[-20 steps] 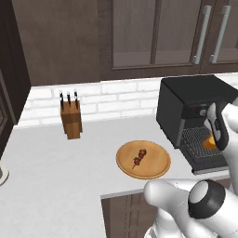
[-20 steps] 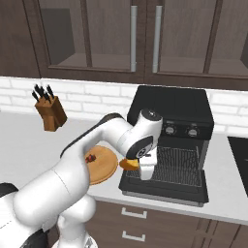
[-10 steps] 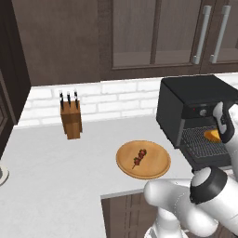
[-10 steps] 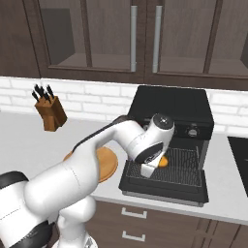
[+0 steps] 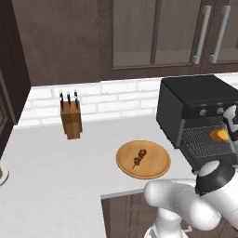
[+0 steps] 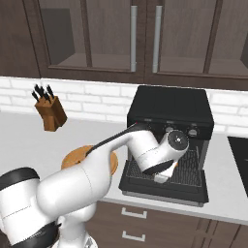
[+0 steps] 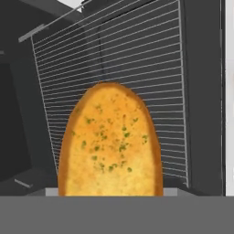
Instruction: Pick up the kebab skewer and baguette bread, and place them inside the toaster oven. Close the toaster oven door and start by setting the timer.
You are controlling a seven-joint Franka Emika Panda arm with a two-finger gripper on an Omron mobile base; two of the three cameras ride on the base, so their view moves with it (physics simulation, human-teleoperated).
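The baguette bread (image 7: 112, 141) stands close in front of the hand camera, golden with green flecks, and my gripper (image 5: 228, 132) is shut on it. It hangs just above the wire rack (image 7: 132, 64) at the mouth of the black toaster oven (image 5: 195, 104). In the left base view the baguette bread (image 5: 217, 135) shows as an orange patch over the rack. The toaster oven door (image 6: 164, 186) lies dropped open and flat. The kebab skewer (image 5: 139, 158) rests on a round wooden board (image 5: 155, 168). My fingertips are hidden behind the loaf.
A wooden knife block (image 5: 70, 118) stands at the back left by the white brick wall. The oven's knobs (image 6: 181, 131) sit in a row above the opening. Dark cabinets hang overhead. My arm crosses in front of the board (image 6: 77, 156) in the right base view.
My gripper has carried the baguette bread from the front edge of the open door deeper toward the oven, over the rack. The skewer and board have not moved.
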